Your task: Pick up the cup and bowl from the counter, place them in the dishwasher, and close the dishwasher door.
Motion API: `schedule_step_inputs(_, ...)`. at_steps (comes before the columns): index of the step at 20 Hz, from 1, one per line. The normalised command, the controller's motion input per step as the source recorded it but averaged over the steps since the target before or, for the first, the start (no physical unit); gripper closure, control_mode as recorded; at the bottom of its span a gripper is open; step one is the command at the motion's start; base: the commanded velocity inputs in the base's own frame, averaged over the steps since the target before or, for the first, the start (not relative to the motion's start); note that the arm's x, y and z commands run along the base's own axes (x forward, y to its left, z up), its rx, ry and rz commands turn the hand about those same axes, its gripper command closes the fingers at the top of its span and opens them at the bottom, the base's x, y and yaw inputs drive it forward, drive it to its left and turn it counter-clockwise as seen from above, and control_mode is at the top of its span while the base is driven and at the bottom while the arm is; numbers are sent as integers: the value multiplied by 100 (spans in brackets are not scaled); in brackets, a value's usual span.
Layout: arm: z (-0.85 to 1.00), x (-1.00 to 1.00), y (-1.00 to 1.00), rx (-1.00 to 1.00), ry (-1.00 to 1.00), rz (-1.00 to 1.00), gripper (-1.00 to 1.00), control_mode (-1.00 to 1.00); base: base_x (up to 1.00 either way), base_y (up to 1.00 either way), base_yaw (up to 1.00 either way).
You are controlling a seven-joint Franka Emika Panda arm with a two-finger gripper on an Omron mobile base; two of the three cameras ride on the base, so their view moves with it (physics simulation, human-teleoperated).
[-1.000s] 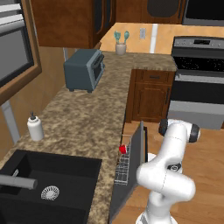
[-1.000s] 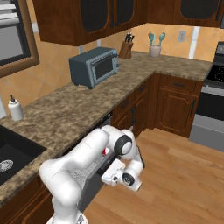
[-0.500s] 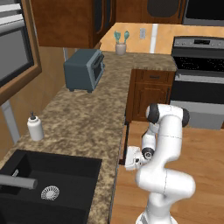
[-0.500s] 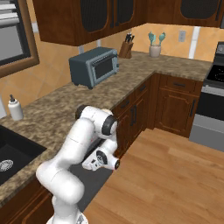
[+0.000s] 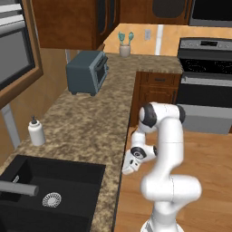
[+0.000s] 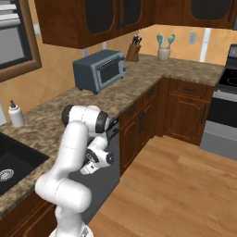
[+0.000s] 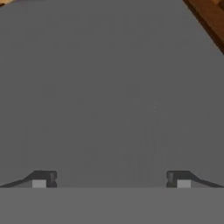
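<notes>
Two dark fingertips [image 7: 43,178] are seen at the bottom of the hand view, set wide apart with nothing between them, so the gripper [image 7: 111,179] is spread wide and empty. Directly ahead of it, the flat grey door [image 7: 109,87] of the dishwasher takes up almost the whole of that view, very close to the tips; whether it is touched cannot be told. A strip of brown wood is seen at the upper right corner of that view.

In the right base view the gripper [image 6: 88,167] is held low at the left centre of the frame, against the grey door [image 6: 104,185], which stands upright and shut under the edge of the worktop [image 6: 139,81]. The dishwasher's dark top strip [image 6: 113,132] is seen just right of the arm's elbow. In the left base view the gripper [image 5: 128,166] is seen at the centre of the frame, just beside the worktop's [image 5: 86,127] front edge.

On the worktop a toaster oven [image 5: 86,72] is seen at the upper left of the left base view, a white soap bottle [image 5: 36,132] at the left edge, and a black sink [image 5: 50,195] at the lower left. A range [image 5: 206,81] is seen at the upper right.
</notes>
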Motion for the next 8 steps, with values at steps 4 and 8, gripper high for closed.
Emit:
schedule_step_inputs(4,0,0,96,0,0,-1,-100,-100,0,0,0)
schedule_step_inputs(8,0,0,69,0,0,0,-100,-100,0,0,0)
